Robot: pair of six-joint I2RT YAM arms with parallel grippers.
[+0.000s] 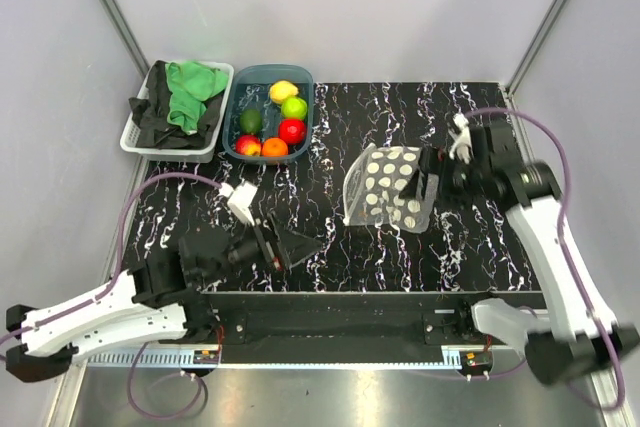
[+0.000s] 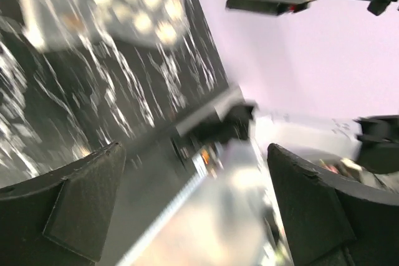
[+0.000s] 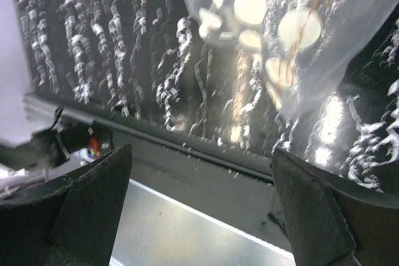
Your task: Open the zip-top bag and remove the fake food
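The zip-top bag [image 1: 388, 187] sits on the black marbled desk [image 1: 480, 247], right of the middle and well clear of every edge. Its long axis runs roughly from the near edge toward the far edge, with the far end leaning a little toward the right edge. Its dotted face is turned up toward the overhead camera. Which end carries the zip I cannot tell.

The right arm [image 1: 545, 217] rises from its base at the near-right corner, runs along the right edge and bends inward toward the bag. The right jaws are high above the bag's right side. In the wrist view their fingers [image 3: 87, 216] stand wide apart with nothing between them, and the bag [image 3: 280, 23] hangs ahead of them.

The left arm [image 1: 110, 307] lies low along the near edge, with the left jaws pointing toward the right edge, well apart from the bag. Their fingers [image 2: 81, 204] are also spread, holding nothing.

The fake food [image 1: 272, 119] lies in a teal tub [image 1: 231, 115] at the far edge, left of the middle. Beside it, a white basket [image 1: 135, 137] at the far-left corner holds a green cloth [image 1: 190, 92] and a black cloth [image 1: 160, 117].
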